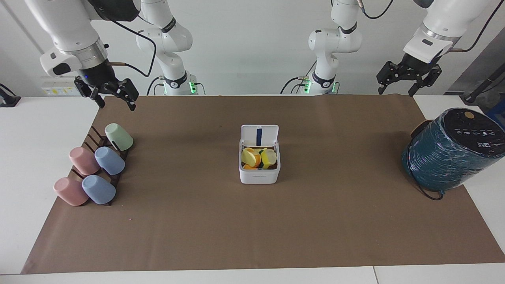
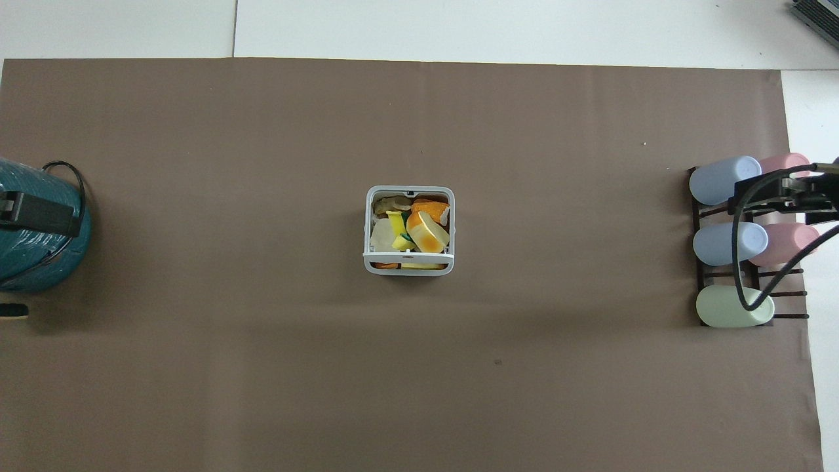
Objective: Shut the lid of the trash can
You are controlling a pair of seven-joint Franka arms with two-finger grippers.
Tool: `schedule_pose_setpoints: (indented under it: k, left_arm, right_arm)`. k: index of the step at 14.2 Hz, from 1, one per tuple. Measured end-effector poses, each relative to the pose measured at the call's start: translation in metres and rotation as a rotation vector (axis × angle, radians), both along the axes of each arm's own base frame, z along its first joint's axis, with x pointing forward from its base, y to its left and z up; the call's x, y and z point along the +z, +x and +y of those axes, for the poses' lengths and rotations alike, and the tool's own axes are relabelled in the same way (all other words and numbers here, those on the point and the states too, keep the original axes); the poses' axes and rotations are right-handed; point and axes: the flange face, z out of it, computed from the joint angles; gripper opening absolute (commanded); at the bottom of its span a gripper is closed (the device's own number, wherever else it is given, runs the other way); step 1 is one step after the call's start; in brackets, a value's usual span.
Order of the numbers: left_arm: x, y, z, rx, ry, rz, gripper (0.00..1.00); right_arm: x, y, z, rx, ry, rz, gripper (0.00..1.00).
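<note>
Both arms wait high at the robots' edge of the surface [image 1: 252, 236]. The left gripper [image 1: 408, 81] hangs in the air at the left arm's end of the brown mat, above the teal wrapped cylinder [image 1: 449, 154], with its fingers [image 1: 382, 85] spread apart and nothing between them. The right gripper [image 1: 114, 96] hangs over the mat's corner at the right arm's end, just above the cup rack [image 1: 94, 136]; its fingers are likewise released and touch nothing. The trash can [image 1: 259, 173] sits in the middle of the mat, well apart from both grippers. Its lid [image 1: 259, 136] stands upright on the hinge at the side nearer the robots, the dark blue strip on its underside showing, so the bin is open. Inside lies a heap of yellow, orange and pale scraps [image 2: 413, 229], filling it nearly to the rim. On the rack five cups lie tilted: two pink, two blue, one green.
</note>
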Motion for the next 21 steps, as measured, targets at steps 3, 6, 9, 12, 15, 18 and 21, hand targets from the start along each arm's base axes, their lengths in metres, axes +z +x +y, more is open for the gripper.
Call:
schedule_pose_setpoints:
  k: [3, 6, 9, 12, 15, 18, 21]
  left_arm:
    - [0.000, 0.000, 0.000, -0.001, 0.000, 0.000, 1.00]
    - [0.000, 0.000, -0.001, -0.003, 0.000, 0.000, 1.00]
    - [0.000, 0.000, -0.007, -0.014, 0.000, -0.003, 1.00]
    - [0.001, -0.001, -0.021, -0.040, 0.000, -0.008, 0.83]
    - [-0.001, -0.003, -0.055, -0.102, -0.002, -0.025, 0.12]
    - [-0.007, -0.011, -0.109, -0.152, -0.008, -0.053, 0.00]
    - [-0.021, -0.027, -0.163, -0.218, -0.020, -0.082, 0.00]
  right_arm:
    - [0.000, 0.000, 0.000, 0.000, 0.000, 0.000, 1.00]
    - [0.000, 0.000, 0.000, 0.000, -0.001, 0.000, 1.00]
    - [0.000, 0.000, 0.000, 0.000, -0.001, 0.000, 1.00]
    - [0.000, 0.000, 0.000, 0.000, -0.002, 0.000, 1.00]
    - [0.000, 0.000, 0.000, 0.000, -0.002, 0.000, 1.00]
    - [0.000, 0.000, 0.000, 0.000, -0.002, 0.000, 1.00]
    - [0.000, 0.000, 0.000, 0.000, -0.002, 0.000, 1.00]
